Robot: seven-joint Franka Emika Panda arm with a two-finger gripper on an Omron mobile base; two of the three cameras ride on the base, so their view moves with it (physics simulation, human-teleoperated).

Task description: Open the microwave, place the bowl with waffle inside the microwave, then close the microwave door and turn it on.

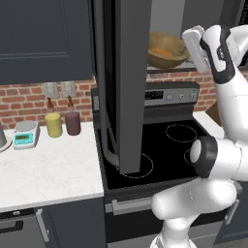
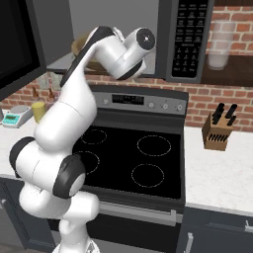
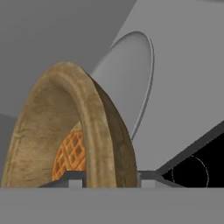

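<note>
The wooden bowl (image 1: 167,51) sits in the upper right of the left base view, inside the pale cavity of the microwave (image 2: 185,39), with the waffle (image 3: 72,153) lying in its hollow. In the hand view its rim stands between the two dark fingertips (image 3: 72,178) of the pincer (image 3: 109,178), one tip inside the bowl and one outside, so the pincer is closed on the rim, partway shut. Behind the bowl in that view the round glass turntable (image 3: 131,74) shows against the grey cavity wall. The microwave door (image 1: 128,82) hangs wide open, a tall dark slab down the middle of the left base view with its grey bar handle (image 1: 104,97) on its left edge. Below lies the black stove (image 2: 133,158), and a white marble counter (image 1: 48,164) stretches to the left, carrying a yellow jar (image 1: 53,123), a dark red jar (image 1: 72,121) and a small scale (image 1: 25,134) before a brick wall. A knife block (image 2: 220,129) stands at the right of the right base view. The white arm rises, bends at the elbow and reaches up into the cavity.
</note>
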